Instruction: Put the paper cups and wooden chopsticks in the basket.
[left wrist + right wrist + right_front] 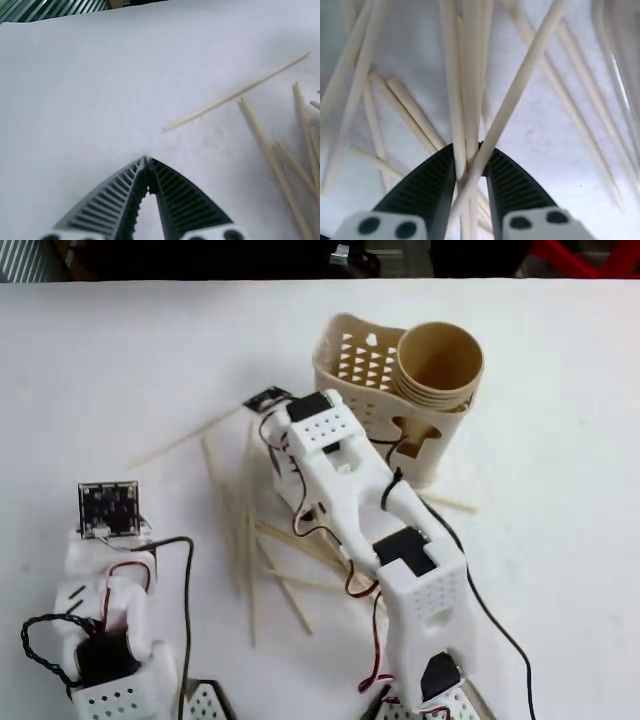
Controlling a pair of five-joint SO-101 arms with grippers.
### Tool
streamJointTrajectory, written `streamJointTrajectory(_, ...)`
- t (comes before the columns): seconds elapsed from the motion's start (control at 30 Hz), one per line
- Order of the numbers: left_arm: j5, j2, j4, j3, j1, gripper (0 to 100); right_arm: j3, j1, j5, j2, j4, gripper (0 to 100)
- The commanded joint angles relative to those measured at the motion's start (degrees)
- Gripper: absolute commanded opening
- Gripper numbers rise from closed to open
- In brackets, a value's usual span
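A beige perforated basket (pixel 365 370) stands at the back of the white table, with a stack of paper cups (pixel 440 360) upright in its right end. Wooden chopsticks (pixel 250 540) lie scattered and crossed in front of it. The right arm (pixel 340 480) stretches over this pile. In the right wrist view my right gripper (pixel 468 150) is shut on a few chopsticks (pixel 470 90) that run up between its dark fingers. The left arm (pixel 105 580) sits at the front left. My left gripper (pixel 146 162) is shut on nothing, over bare table, short of a single thin chopstick (pixel 235 93).
The basket's far rim lies close to the table's back edge. Black and red cables (pixel 180 580) loop beside both arm bases. More loose chopsticks (pixel 272 155) lie to one side of the left gripper. Bare table stretches at the left and far right.
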Motion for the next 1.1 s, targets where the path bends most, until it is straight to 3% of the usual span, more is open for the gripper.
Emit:
streamJointTrajectory(0.0, -0.1, -0.6, -1.3, -0.4, -0.1, 3, -1.7, -0.7, -0.6, -3.2, 0.6, 5.0)
streamJointTrajectory(0.1, -0.1, -0.6, -1.3, -0.4, -0.1, 3, -1.7, -0.7, -0.6, -3.1, 0.6, 9.4)
streamJointTrajectory(0.57, -0.1, -0.6, -1.3, -0.4, -0.1, 3, -2.0, -0.7, -0.6, 1.1, 0.2, 9.3)
streamJointTrajectory(0.77, -0.1, -0.6, -1.3, -0.4, -0.1, 3, -2.1, -0.7, -3.3, 2.5, 0.2, 19.0)
streamJointTrajectory(1.07, -0.1, -0.6, -1.3, -0.4, -0.1, 3, -3.4, -1.7, -3.7, 1.6, -0.9, 17.6)
